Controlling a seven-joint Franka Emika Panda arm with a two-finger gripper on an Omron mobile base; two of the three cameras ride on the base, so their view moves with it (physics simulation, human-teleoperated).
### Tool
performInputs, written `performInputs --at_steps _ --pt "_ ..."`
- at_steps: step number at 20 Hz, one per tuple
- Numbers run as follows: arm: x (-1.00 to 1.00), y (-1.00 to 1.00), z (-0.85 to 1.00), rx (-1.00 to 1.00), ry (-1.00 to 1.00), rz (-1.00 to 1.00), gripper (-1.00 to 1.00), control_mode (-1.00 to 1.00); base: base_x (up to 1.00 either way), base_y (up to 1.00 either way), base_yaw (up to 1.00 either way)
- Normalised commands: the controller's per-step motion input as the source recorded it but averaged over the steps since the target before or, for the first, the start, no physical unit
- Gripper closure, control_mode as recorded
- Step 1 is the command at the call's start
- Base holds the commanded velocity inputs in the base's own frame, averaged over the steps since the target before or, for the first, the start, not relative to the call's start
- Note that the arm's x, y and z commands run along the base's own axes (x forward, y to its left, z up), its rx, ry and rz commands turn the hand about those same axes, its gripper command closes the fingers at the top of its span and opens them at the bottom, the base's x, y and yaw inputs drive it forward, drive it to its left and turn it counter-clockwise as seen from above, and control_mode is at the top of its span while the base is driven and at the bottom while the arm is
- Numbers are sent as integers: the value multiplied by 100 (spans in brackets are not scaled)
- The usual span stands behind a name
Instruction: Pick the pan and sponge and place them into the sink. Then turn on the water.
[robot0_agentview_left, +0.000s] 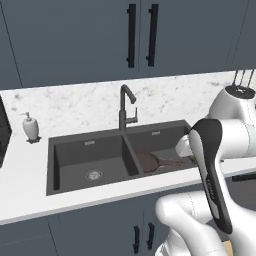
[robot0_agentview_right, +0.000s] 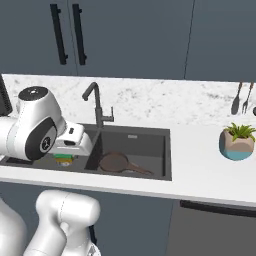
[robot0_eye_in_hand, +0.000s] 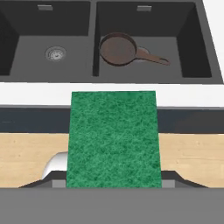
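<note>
Sponge sits clamped between the half-open gripper's fingers, held above the counter edge; pan lies in the sink's right basin.

It was a home kitchen. A dark grey double-basin sink sat sunk in a white marble-look counter, and everything else gathered around it: a dark gooseneck tap rose behind its divider, a soap dispenser stood to its left, a potted plant to its right. Dark blue cabinets with black bar handles hung above the sink, more sat below, and utensils hung on the wall to its right.
</note>
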Motion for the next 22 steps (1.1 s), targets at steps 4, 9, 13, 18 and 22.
performInputs --at_steps 4,9,13,18,22 --pt "0 0 0 0 0 0 100 100 2 -66 17" --pt "0 0 0 0 0 0 100 100 6 -27 12" --pt "0 0 0 0 0 0 100 100 20 0 1" --pt "0 0 0 0 0 0 100 100 30 0 0" --pt "0 0 0 0 0 0 100 100 48 0 0"
